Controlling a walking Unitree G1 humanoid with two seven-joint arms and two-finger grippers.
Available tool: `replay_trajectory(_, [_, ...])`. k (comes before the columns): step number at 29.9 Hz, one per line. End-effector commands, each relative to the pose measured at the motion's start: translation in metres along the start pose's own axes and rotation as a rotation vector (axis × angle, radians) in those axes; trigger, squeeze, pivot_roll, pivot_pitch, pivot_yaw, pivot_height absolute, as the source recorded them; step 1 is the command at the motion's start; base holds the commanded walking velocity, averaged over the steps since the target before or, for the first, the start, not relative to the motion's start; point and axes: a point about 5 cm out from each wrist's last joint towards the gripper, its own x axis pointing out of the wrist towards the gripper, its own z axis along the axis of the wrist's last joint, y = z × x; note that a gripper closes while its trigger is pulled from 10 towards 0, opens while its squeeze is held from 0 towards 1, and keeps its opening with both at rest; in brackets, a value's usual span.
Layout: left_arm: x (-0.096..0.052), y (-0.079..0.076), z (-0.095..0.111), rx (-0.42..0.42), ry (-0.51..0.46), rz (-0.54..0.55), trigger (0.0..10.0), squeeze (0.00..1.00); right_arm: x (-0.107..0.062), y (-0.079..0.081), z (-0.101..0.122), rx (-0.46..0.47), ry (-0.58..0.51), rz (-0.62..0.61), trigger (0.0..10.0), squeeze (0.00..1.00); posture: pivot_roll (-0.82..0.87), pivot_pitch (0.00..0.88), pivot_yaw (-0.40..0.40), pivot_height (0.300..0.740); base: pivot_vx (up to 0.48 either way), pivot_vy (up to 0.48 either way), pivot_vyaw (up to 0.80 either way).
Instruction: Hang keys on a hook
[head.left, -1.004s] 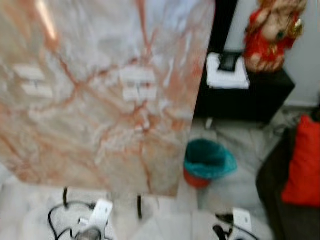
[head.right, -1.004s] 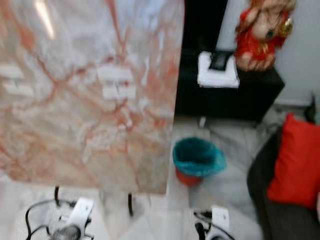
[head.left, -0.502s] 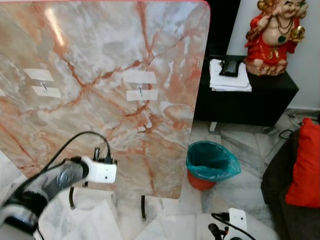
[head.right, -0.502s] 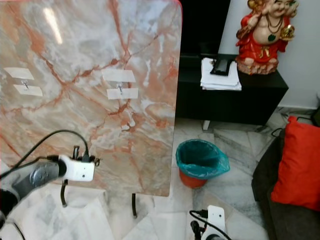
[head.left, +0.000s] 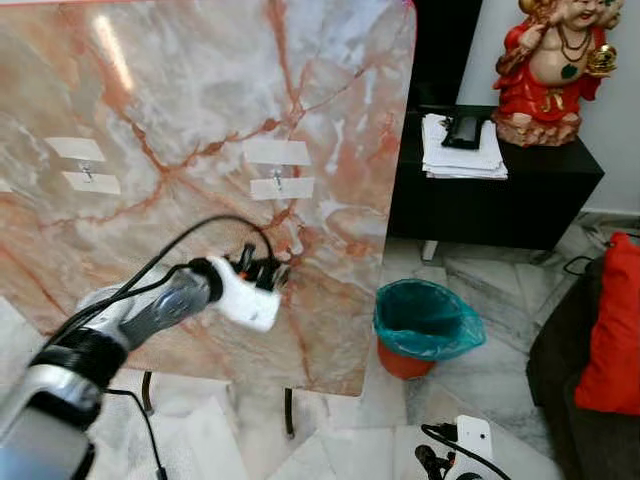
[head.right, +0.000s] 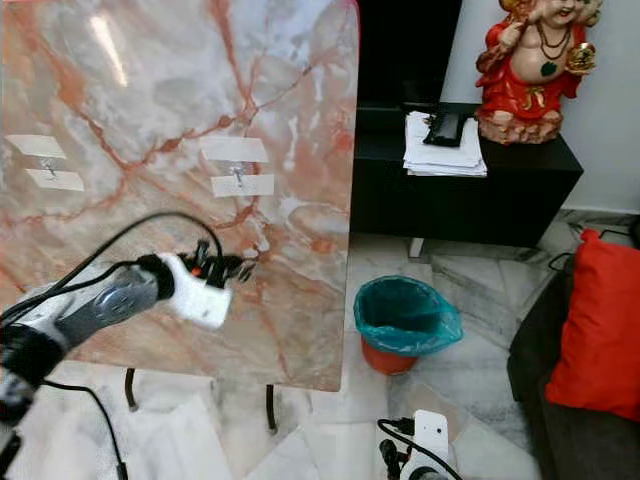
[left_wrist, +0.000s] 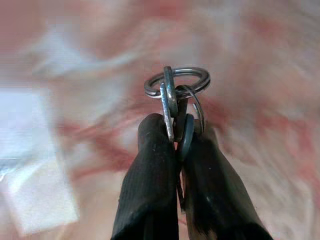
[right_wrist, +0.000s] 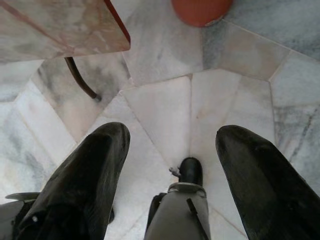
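My left gripper (head.left: 272, 272) is raised in front of an upright marble slab (head.left: 180, 110), shut on a set of keys (left_wrist: 176, 107) whose steel ring (left_wrist: 176, 81) sticks out past the fingertips. A small metal hook (head.left: 277, 183) sits between two white tape strips on the slab, above and slightly right of the gripper. A second taped hook (head.left: 87, 172) is farther left. In the right wrist view my right gripper (right_wrist: 172, 145) hangs open over the marble floor.
The slab stands on thin black legs (head.left: 288, 412). A red bin with a teal liner (head.left: 424, 326) sits to its right. Behind it is a black cabinet (head.left: 500, 195) with papers and a red figurine (head.left: 553, 62). A red cushion (head.left: 607, 325) lies far right.
My left arm has risen from the bottom of the view and moved right toward the slab, bringing the keys near the middle hook. The camera has steadied.
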Motion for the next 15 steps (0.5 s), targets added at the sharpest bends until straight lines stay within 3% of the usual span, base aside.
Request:
replay_trajectory(1, [-0.002,0.014,-0.004,-0.148,0.018,0.117,10.0,0.0,0.0,0.0,-0.001,-0.002,-0.001,-0.001,10.0,0.0,0.07,0.024,0.023,0.74,0.0,0.0,0.0])
replay_trajectory(2, [0.0,0.017,0.0,-0.293,-0.002,0.195,10.0,0.0,0.0,0.0,-0.001,-0.002,-0.002,0.0,10.0,0.0,0.07,0.024,0.023,0.74,0.0,0.0,0.0])
replay_trajectory(4, [0.002,0.018,0.004,-0.369,-0.007,0.241,10.0,0.0,0.0,0.0,0.0,-0.007,-0.002,0.003,10.0,0.0,0.07,0.026,0.021,0.74,0.0,0.0,0.0])
replay_trajectory(5, [0.003,0.015,0.007,-0.446,-0.005,0.268,10.0,0.0,0.0,0.0,0.0,-0.008,-0.003,0.003,10.0,0.0,0.07,0.03,0.018,0.74,0.0,0.0,0.0])
replay_trajectory(9, [0.006,0.011,0.012,-0.499,-0.002,0.306,10.0,0.0,0.0,-0.001,-0.001,-0.012,-0.001,0.004,10.0,0.0,0.07,0.031,0.017,0.74,0.0,0.0,0.0])
replay_trajectory(11, [0.008,0.015,0.017,-0.603,0.008,0.406,10.0,0.0,-0.001,-0.001,-0.001,-0.014,-0.001,0.004,10.0,0.0,0.06,0.029,0.016,0.74,0.0,0.0,0.0])
replay_trajectory(15, [0.01,0.018,0.035,-0.707,-0.074,0.468,10.0,0.0,-0.001,-0.001,-0.001,-0.015,-0.002,0.005,10.0,0.0,0.06,0.029,0.012,0.74,0.0,0.0,0.0])
